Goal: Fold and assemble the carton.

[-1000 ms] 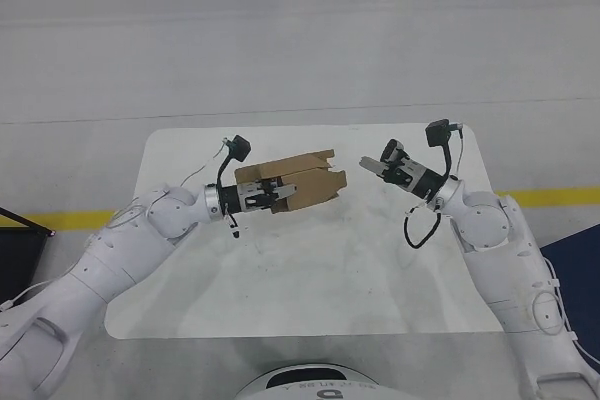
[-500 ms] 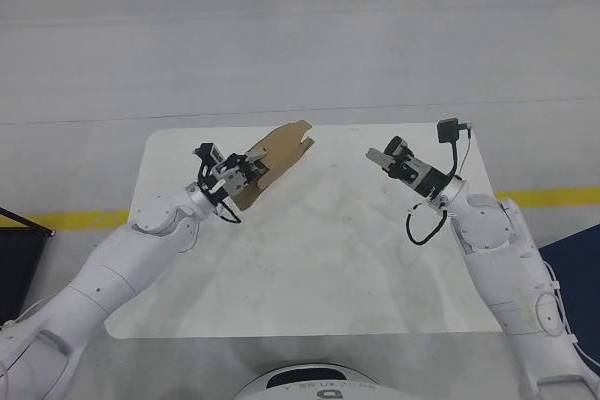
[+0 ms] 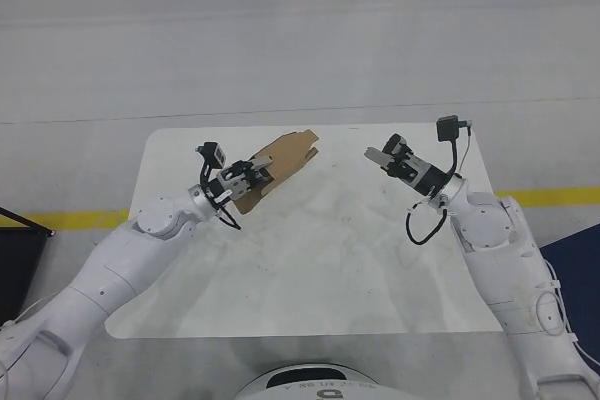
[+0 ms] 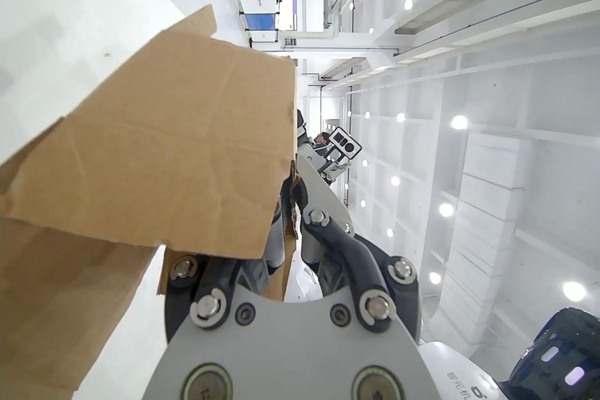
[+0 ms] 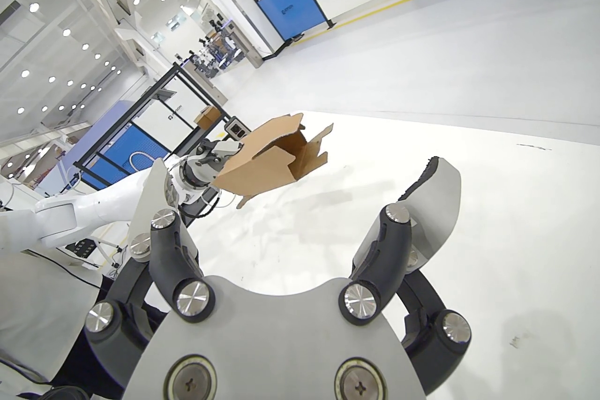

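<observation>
— White table (image 3: 330,270) is the biggest thing you have in front of you, with rounded corners and a scuffed surface. Both arms work over its far half.

— And where do I find the carton?

— You find the carton (image 3: 280,160) over the far left part of the table, lifted clear of the surface; in your right wrist view its shadow lies on the table beneath it (image 5: 267,162). It is plain brown cardboard, partly opened into a sleeve and tilted. Its open end, with the loose flaps, points toward the right arm.

— What has hold of it?

— Your left gripper (image 3: 244,181) does. It is clamped on the carton's near end, and in your left wrist view the cardboard wall (image 4: 164,139) runs down between the two fingers.

— And my right hand?

— Your right gripper (image 3: 380,156) hangs over the far right part of the table, fingers spread wide with nothing between them. It faces the carton's open end and is well apart from it.
</observation>
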`<action>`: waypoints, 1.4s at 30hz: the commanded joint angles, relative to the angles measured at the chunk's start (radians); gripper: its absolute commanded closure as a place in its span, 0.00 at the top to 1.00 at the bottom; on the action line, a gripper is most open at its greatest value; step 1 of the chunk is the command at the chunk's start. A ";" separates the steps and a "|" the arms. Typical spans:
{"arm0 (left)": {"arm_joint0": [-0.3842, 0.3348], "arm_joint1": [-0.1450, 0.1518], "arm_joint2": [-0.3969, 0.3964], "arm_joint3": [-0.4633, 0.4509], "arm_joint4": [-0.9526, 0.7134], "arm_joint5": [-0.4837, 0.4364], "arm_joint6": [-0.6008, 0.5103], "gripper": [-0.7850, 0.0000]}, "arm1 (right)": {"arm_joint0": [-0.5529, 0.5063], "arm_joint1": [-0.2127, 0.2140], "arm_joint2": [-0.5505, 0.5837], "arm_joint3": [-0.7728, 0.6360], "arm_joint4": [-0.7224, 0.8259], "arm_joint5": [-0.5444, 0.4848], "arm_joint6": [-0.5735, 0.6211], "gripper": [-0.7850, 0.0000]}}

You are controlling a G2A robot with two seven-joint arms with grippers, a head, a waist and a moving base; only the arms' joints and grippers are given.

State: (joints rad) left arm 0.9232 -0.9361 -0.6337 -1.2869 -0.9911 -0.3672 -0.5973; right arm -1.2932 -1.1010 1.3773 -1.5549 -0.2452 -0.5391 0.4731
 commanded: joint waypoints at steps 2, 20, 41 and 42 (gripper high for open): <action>0.045 -0.008 -0.057 -0.099 -0.460 0.145 -0.167 0.00 | -0.014 0.004 0.026 0.027 0.038 -0.038 -0.006 1.00; 0.047 -0.071 -0.078 -0.056 -0.604 0.508 -0.566 0.00 | -0.038 0.014 0.028 -0.012 0.136 -0.116 0.072 1.00; 0.007 -0.155 -0.080 0.010 -0.509 0.523 -0.560 0.00 | -0.025 0.010 -0.067 -0.080 0.168 -0.180 0.124 1.00; 0.008 -0.156 -0.082 0.010 -0.502 0.523 -0.559 0.00 | -0.025 0.010 -0.069 -0.084 0.167 -0.178 0.127 1.00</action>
State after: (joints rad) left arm 0.9302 -1.0911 -0.7140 -1.2774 -1.4997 0.1555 -1.1577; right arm -1.3183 -1.0912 1.3098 -1.6356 -0.0772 -0.7193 0.5982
